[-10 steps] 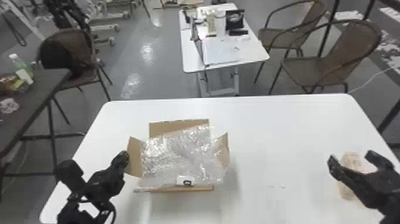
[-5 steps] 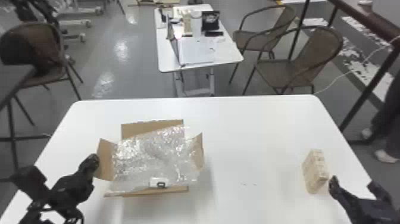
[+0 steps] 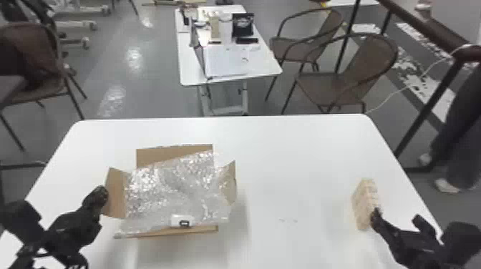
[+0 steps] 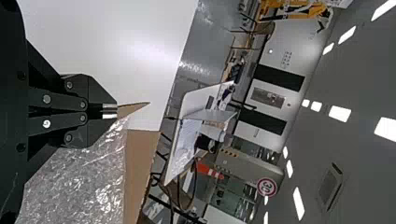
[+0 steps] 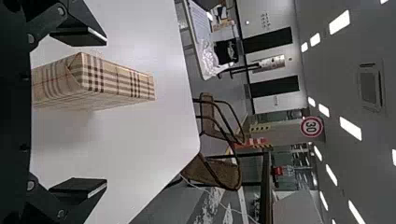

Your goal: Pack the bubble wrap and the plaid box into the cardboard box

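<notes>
In my head view, one cardboard box (image 3: 116, 193) sits at nine o'clock from the middle of the white tabletop (image 3: 279, 153), four flaps folded outward. One sheet of bubble wrap (image 3: 171, 193) lies across its mouth, covering the way in and draping over the near flap; I count one white label (image 3: 177, 220) on it. My left pincer (image 3: 98, 196) is at the nine o'clock flap, fingers together; I can't tell whether cardboard is pinched between them.

The single plaid box (image 3: 365, 204) stands at three o'clock, well apart, inside the tabletop's right edge. My right pincer (image 3: 396, 217) is just beside it at four o'clock, fingers wide apart. A broad white stretch separates the two boxes.

Past the far edge, one cluttered white table (image 3: 193, 75) stands near twelve, two brown chairs (image 3: 375, 57) toward one, another brown chair (image 3: 32, 53) toward ten.
</notes>
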Motion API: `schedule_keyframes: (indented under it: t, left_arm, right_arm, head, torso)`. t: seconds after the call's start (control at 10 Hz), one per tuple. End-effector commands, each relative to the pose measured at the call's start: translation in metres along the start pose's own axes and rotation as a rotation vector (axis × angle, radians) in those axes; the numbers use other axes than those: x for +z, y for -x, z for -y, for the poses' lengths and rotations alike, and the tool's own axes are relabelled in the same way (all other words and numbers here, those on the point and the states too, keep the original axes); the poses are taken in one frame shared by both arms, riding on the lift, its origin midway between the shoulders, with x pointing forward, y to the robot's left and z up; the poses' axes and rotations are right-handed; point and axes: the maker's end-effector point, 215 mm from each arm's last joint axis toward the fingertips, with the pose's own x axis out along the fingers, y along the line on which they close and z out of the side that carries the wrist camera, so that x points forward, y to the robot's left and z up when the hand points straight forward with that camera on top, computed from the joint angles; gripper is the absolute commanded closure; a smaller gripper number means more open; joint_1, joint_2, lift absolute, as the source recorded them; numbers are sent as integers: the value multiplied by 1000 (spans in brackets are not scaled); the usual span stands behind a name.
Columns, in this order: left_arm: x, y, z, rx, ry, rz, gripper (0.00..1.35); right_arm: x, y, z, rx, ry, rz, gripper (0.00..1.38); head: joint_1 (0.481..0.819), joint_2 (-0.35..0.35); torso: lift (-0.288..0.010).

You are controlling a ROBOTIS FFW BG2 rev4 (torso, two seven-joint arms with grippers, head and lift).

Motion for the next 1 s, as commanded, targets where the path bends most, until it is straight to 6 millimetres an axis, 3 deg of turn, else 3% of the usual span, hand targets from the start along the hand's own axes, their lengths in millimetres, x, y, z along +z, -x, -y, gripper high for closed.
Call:
schedule_keyframes:
  t: [0.0, 0.2, 0.4, 0.6, 0.9]
  left_arm:
    - [-2, 0, 1, -1, 3, -2, 1171]
    - [-2, -1, 3, -5, 5, -4, 1173]
    - [-3, -1, 4, -7, 5, -5, 1171]
    - [-5, 1, 3, -4, 8, -7, 1171]
    - [-5, 0, 4, -9, 8, -8, 1173]
  right_arm:
    - [-12, -12, -21, 33, -23, -26, 216]
    - [-24, -23, -40, 80, -12, -59, 217]
    - [-38, -29, -35, 75, -3, -91, 223]
    - [-37, -38, -30, 75, 4, -88, 315]
    - [-40, -47, -31, 113, 6, -103, 883]
  head:
    - [695, 18]
    - [695, 53]
    - [695, 67]
    - [695, 63]
    - [695, 61]
  torso:
    - [-18]
    - [-18]
    - [-18]
    - [-18]
    - [-18]
